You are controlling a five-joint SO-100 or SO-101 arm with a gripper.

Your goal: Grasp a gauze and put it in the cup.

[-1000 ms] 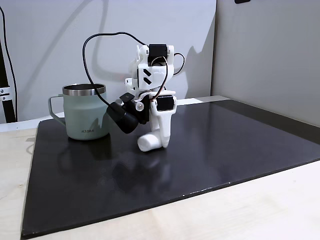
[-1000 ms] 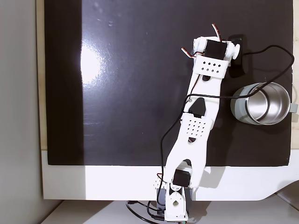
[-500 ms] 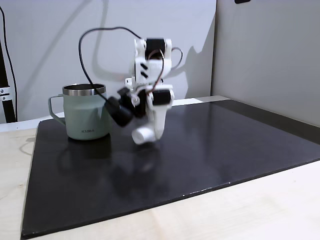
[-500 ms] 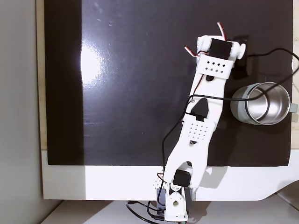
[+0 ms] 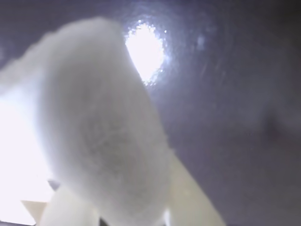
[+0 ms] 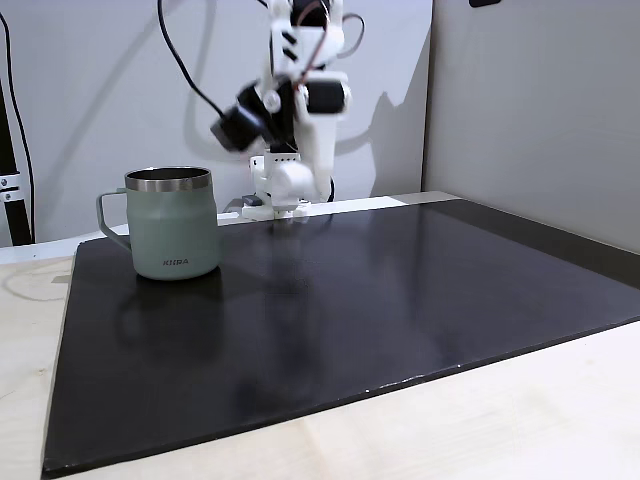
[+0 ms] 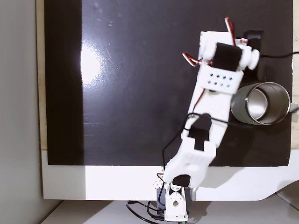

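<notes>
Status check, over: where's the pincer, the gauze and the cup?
Pincer raised, shut on the gauze. Cup upright on the mat, empty in the top-down fixed view. Nothing between them.

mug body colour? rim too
Pale sage green mug with a bare steel rim; clearest in the side-on fixed view.
</notes>
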